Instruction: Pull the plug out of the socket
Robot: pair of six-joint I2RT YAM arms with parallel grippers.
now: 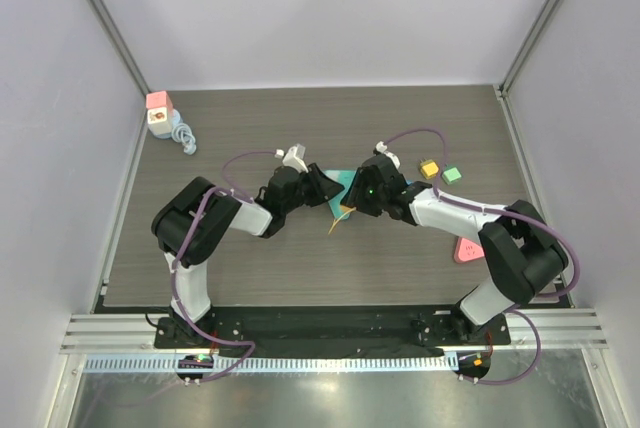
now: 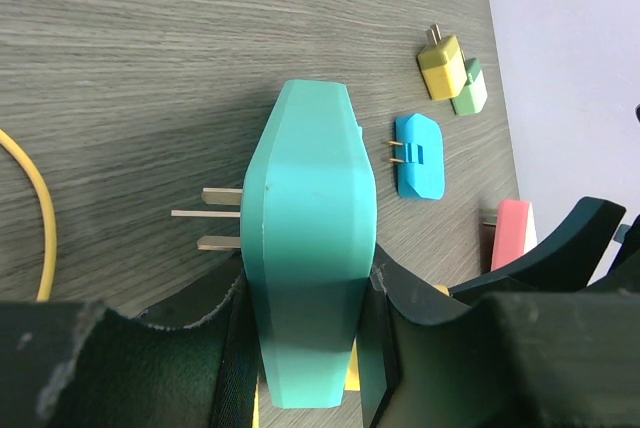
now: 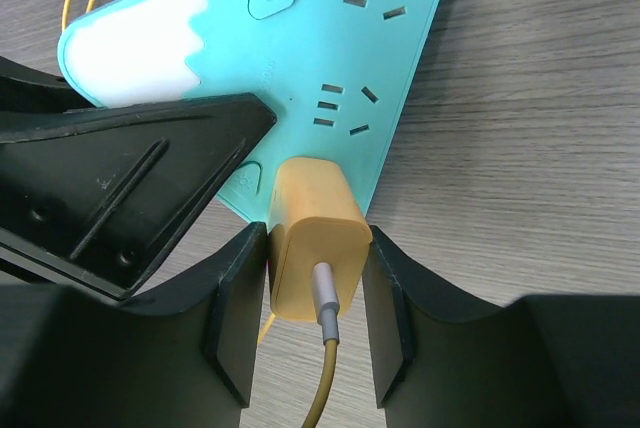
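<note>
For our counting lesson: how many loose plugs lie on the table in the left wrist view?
4: yellow at upper right, green beside it, blue below them, pink lower right, partly hidden. Others may lie out of sight.

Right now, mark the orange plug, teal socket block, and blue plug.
orange plug [image 3: 315,233], right wrist view, upper body.
teal socket block [image 3: 330,48], right wrist view, face between outlets.
blue plug [image 2: 421,160], left wrist view, body.

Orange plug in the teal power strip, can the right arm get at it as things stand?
Probably yes: the right gripper straddles the orange plug, fingers against both sides, nothing between, while the left gripper clamps the teal power strip.
</note>
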